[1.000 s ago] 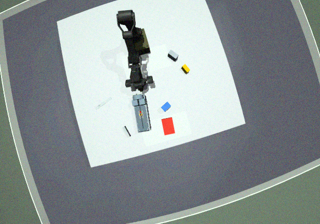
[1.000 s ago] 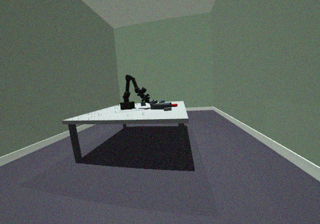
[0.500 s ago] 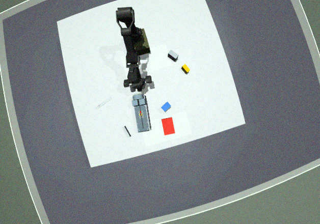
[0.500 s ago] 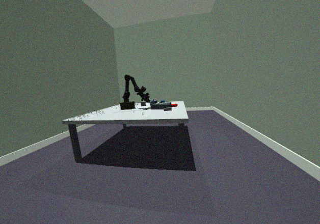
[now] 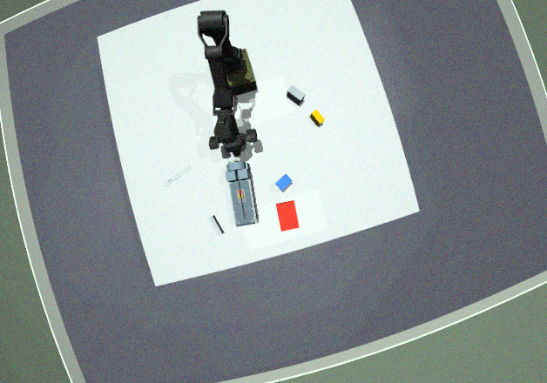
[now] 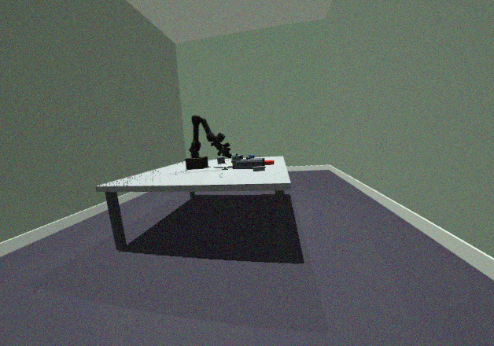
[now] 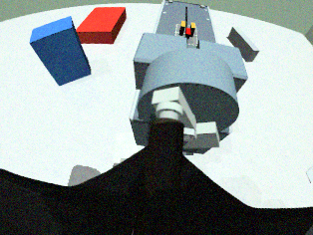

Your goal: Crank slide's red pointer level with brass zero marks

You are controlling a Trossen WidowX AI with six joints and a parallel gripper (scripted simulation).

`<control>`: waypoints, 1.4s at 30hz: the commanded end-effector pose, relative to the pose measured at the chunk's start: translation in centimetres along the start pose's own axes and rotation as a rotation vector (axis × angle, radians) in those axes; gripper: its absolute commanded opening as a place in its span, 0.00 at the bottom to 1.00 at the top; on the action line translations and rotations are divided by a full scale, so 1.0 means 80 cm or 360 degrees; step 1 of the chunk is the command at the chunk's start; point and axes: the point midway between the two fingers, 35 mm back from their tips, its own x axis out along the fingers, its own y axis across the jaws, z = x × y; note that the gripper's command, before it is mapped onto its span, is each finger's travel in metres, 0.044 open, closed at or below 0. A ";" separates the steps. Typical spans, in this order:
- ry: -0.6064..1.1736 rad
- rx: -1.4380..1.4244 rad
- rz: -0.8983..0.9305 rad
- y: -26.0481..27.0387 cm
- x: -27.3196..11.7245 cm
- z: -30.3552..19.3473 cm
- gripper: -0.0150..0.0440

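The grey-blue machine (image 5: 245, 212) (image 6: 249, 163) (image 7: 171, 17) lies on the table with its round drum (image 7: 191, 70) toward the arm. My gripper (image 5: 235, 154) (image 6: 229, 156) (image 7: 160, 153) is shut on the crank's handle (image 7: 168, 112), at the left part of the drum's face in the wrist view. The pale crank arm (image 7: 185, 111) slants down to the right from it. The slide's red pointer (image 5: 239, 191) (image 7: 188, 32) stands slightly off the two brass marks, on the crank side. One brass mark (image 7: 182, 24) is left of the slot, the other brass mark (image 7: 192, 25) right.
A blue block (image 5: 283, 183) (image 7: 62, 55) and a red block (image 5: 287, 215) (image 7: 101, 24) are beside the machine. A thin dark piece (image 5: 218, 224) (image 7: 242, 44) is on its other side. A grey block (image 5: 295, 93), yellow block (image 5: 317, 117) and pale strip (image 5: 178, 176) lie farther off.
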 end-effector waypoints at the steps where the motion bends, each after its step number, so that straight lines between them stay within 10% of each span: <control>1: -0.0013 0.0006 -0.0026 -0.010 -0.004 0.004 0.25; 42: -0.0013 0.0005 -0.0027 -0.024 -0.005 0.004 0.25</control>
